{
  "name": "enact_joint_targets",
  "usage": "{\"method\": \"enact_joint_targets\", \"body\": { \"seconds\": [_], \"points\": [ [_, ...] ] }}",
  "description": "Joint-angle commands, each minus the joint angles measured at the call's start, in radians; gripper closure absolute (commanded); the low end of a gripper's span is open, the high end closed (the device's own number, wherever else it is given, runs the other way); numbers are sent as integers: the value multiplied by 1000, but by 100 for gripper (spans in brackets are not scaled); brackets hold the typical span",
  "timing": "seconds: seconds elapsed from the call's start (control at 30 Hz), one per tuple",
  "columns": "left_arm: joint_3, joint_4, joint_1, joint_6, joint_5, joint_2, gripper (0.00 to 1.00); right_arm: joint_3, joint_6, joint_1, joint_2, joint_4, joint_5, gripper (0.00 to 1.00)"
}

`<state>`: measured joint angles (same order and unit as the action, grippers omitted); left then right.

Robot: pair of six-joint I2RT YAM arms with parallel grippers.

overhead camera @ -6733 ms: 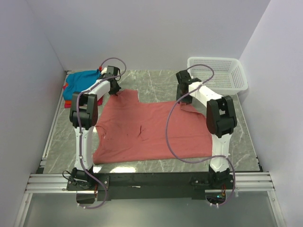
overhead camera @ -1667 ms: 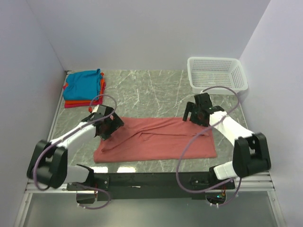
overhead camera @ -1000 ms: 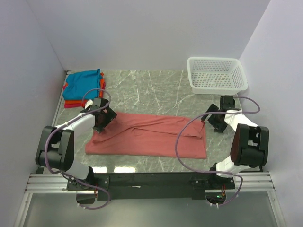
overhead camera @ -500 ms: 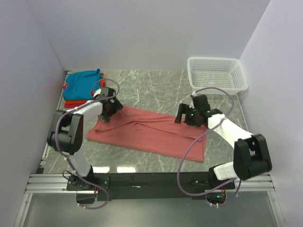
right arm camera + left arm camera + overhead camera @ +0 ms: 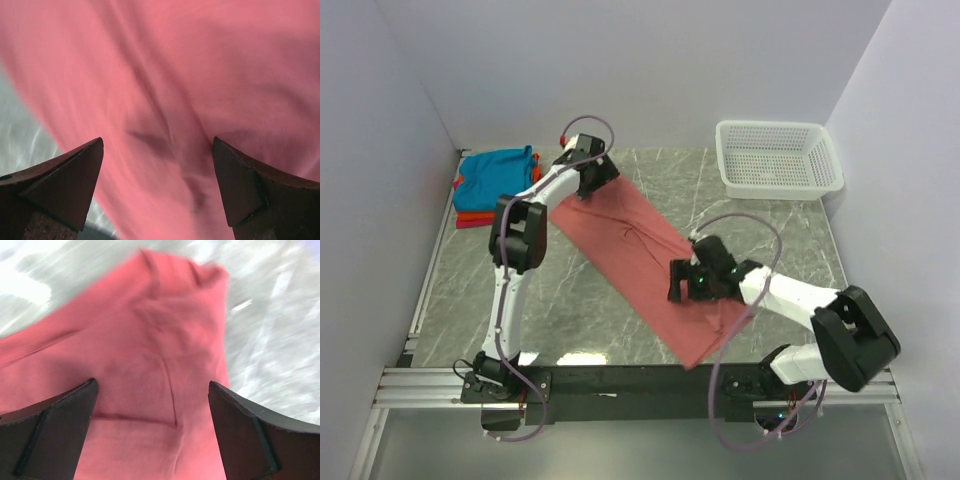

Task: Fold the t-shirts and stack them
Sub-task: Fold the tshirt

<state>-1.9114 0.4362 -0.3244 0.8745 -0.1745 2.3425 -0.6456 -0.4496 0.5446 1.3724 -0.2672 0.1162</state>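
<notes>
While the salmon-pink t-shirt [image 5: 638,250] lies on the marble table [image 5: 460,290] as a long narrow band, its long axis runs from about 11 o'clock to 5 o'clock in the top view; we see the left gripper [image 5: 592,176] over its far end and the right gripper [image 5: 682,283] over its near half; both have the jaws wide apart and hold nothing, with pink cloth showing between the fingers in each wrist view; these views are blurred, so we cannot tell if the fingers touch the cloth; we judge that the next fold goes along this axis, end to end; the folded stack [image 5: 492,180], teal on top, sits at 10 o'clock, nearer to the left arm.
</notes>
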Motion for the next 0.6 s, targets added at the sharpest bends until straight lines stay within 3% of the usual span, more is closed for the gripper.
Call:
{"method": "enact_joint_targets", "body": {
  "seconds": [0.0, 0.2, 0.33, 0.47, 0.57],
  "points": [
    [-170, 56, -16, -54, 119, 162, 1, 109, -96, 194, -42, -57, 112, 4],
    [-273, -155, -71, -45, 190, 239, 1, -21, -143, 521, 20, 8, 162, 4],
    [-386, -186, -81, -29, 193, 307, 0, -178, -106, 616, 128, -56, 41, 4],
    [-410, -227, -81, -19, 207, 336, 1, -284, -63, 666, 106, -136, -41, 4],
    [-380, -284, -81, -9, 234, 313, 1, -275, -57, 693, 50, -153, -55, 4]
  ]
}}
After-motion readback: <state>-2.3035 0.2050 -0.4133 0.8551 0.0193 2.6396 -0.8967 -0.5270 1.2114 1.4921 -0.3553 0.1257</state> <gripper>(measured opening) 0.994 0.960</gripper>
